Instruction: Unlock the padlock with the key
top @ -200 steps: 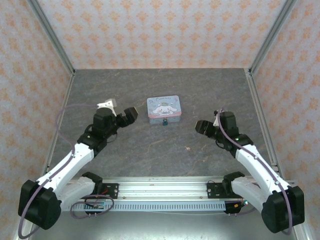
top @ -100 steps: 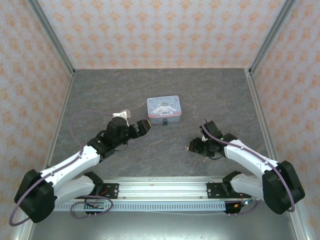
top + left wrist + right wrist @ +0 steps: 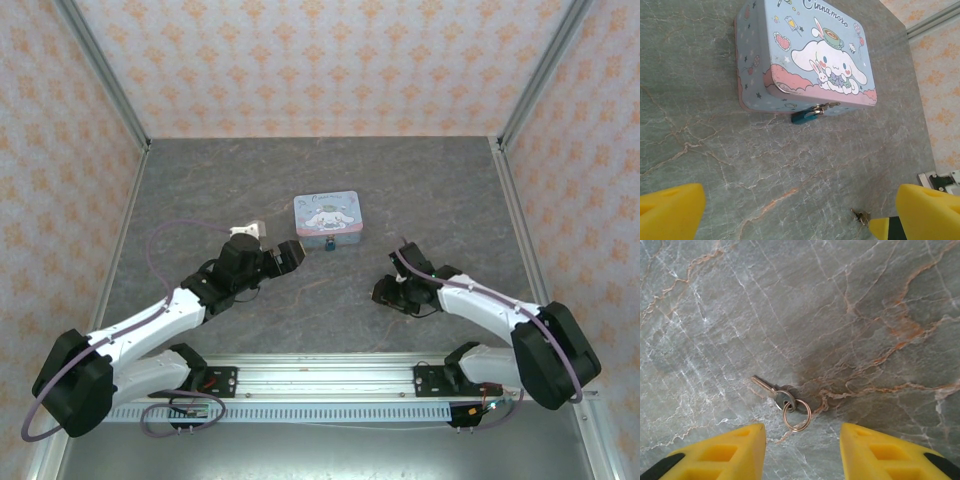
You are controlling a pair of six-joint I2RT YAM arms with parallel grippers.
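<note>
Since half a second ago the right gripper [image 3: 800, 435] has edged left and now hovers low over the key [image 3: 776, 395], fingers spread, the key lying just ahead of the gap. The left gripper [image 3: 291, 255], also spread wide, has crept nearer the tin [image 3: 815, 55]. The padlock [image 3: 803, 116] sits unmoved at the tin's front latch.

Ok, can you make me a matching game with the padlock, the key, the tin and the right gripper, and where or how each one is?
1 padlock
2 key
3 tin
4 right gripper

A open, just over the key
B on the table, ring attached
C pale blue with a cartoon picture
D hanging at the tin's front

Pairs: 1-D, 2-B, 3-C, 4-A
</note>
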